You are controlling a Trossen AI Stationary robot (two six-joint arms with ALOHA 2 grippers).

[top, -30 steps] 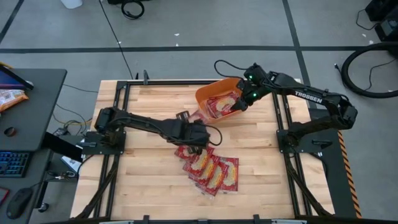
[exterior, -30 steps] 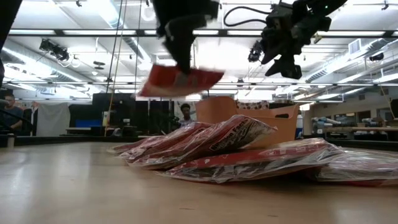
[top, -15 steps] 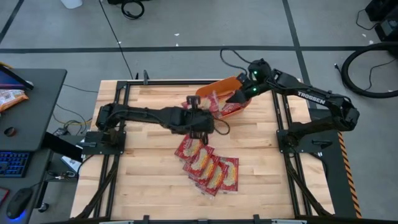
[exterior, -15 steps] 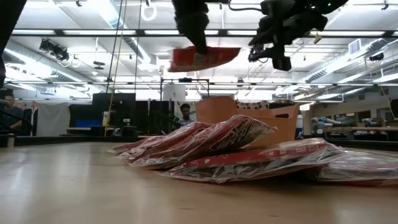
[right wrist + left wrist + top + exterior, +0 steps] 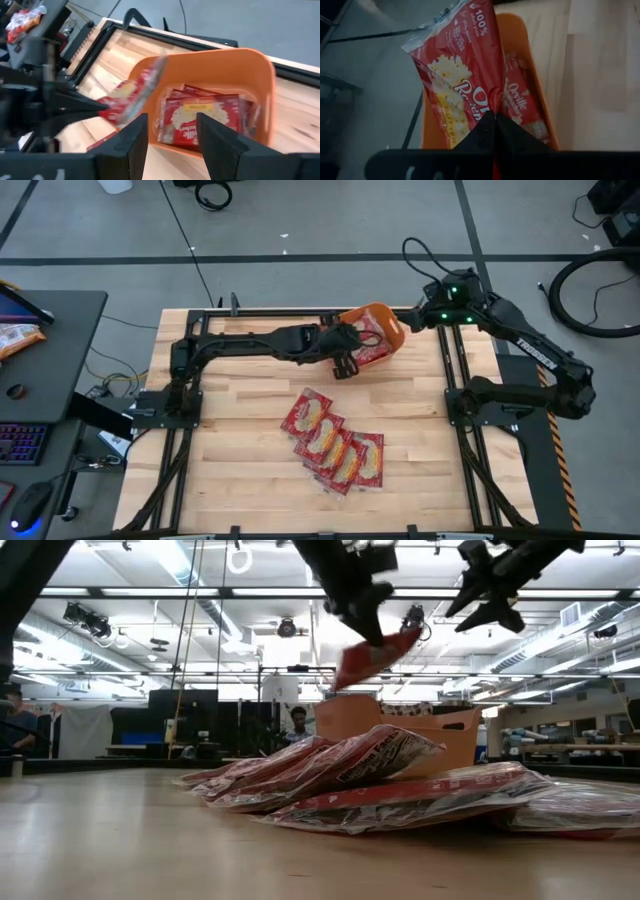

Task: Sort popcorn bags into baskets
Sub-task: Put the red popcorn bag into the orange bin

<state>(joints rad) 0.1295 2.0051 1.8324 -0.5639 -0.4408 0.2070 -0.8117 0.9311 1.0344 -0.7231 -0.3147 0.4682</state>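
One popcorn bag is pinched by its lower edge in the left gripper, whose fingers are pressed tight together on the foil, and it's held in the air right over the orange basket at the far side of the table. In the low view that bag hangs tilted, well above the basket's rim. A few more bags are already lying flat inside the basket, seen clearly past the right gripper, which is partly open with nothing in it and hovers just off the basket's right end. The rest of the bags are left fanned out in an overlapping pile on the wood nearer the middle of the table, well apart from the basket. A person can be made out far back in the room.
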